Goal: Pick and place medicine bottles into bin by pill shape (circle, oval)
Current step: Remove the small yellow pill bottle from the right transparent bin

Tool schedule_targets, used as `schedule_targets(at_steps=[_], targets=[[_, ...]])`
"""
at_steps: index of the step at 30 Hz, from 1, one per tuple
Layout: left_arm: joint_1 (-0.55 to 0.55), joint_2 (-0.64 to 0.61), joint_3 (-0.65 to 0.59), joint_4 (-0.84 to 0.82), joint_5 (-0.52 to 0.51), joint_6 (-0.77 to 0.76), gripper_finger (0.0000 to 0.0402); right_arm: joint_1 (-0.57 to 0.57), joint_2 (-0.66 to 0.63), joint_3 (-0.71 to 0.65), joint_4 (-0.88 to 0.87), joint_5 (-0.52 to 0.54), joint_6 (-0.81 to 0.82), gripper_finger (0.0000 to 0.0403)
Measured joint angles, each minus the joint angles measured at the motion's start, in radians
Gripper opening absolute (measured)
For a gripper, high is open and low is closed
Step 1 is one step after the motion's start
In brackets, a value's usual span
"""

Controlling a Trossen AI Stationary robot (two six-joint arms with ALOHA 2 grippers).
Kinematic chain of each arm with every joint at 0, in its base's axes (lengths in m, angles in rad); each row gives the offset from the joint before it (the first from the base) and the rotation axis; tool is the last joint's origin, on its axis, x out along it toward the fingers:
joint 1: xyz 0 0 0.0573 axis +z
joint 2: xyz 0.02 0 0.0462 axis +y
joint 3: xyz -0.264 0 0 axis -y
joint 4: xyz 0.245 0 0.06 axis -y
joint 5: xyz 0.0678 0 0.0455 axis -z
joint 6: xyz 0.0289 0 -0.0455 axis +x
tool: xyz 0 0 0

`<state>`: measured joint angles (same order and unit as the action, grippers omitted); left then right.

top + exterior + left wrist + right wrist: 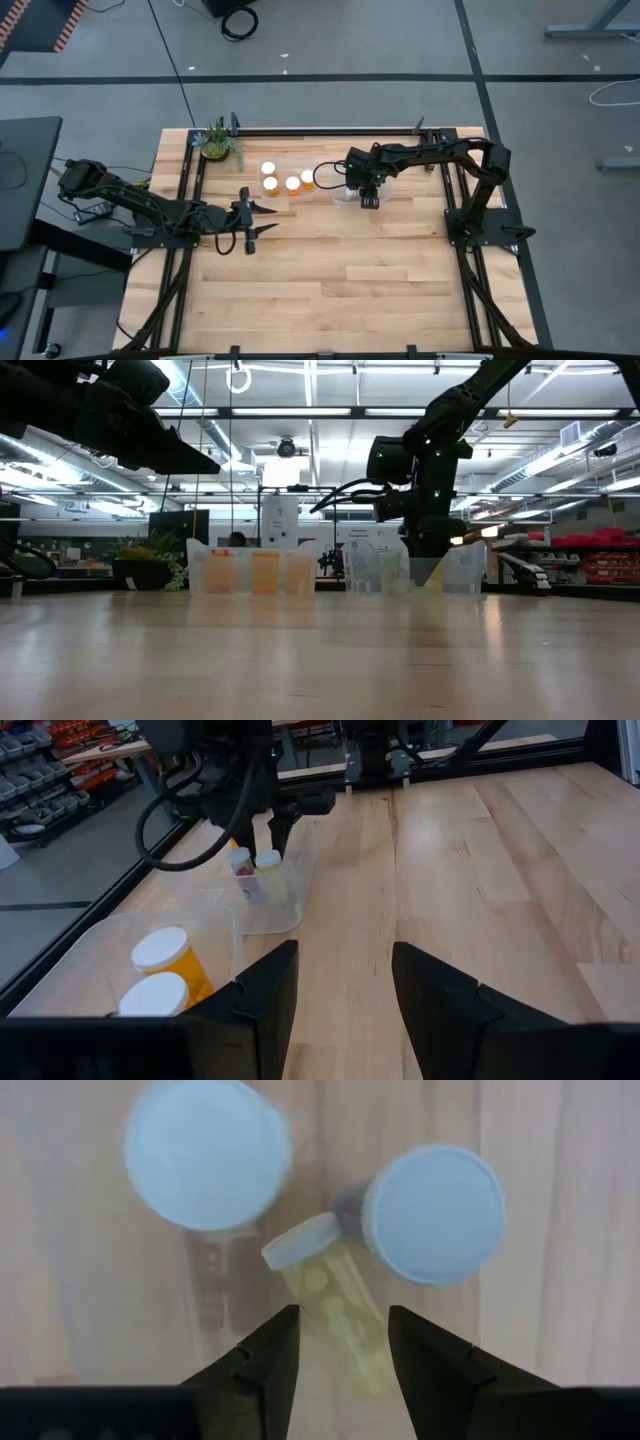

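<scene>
Right hand (338, 1342), fingers parted and holding nothing, hangs directly over a clear bin (345, 196) near the middle of the wooden surface (330, 280); in the bin, two white-capped medicine bottles (432, 1215) stand upright with a smaller bottle (335, 1315) lying tilted between them. Four orange bottles (292, 184) stand in the neighbouring clear bin (90, 945). Left hand (262, 218), fingers spread wide and empty, waits apart above bare wood.

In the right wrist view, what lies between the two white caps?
A small tilted bottle with round pills inside lies between the two white caps, just ahead of the open right gripper.
</scene>
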<state>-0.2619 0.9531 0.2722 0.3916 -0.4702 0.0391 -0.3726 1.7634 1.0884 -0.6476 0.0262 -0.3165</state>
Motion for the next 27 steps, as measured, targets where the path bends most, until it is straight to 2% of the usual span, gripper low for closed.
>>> schedule_targets(at_steps=[4, 10, 27], targets=[[0.000, 0.000, 0.000, 0.000, 0.000, 0.000, 0.0172, 0.003, 0.000, 0.000, 0.000, 0.073, 0.025, 0.0161], [0.000, 0.000, 0.000, 0.000, 0.000, 0.000, 0.0172, 0.003, 0.000, 0.000, 0.000, -0.010, 0.018, 0.0161], [0.001, 0.000, 0.000, 0.008, 0.004, -0.001, 0.0172, 0.001, -0.006, -0.082, 0.066, 0.022, -0.004, 0.0161]])
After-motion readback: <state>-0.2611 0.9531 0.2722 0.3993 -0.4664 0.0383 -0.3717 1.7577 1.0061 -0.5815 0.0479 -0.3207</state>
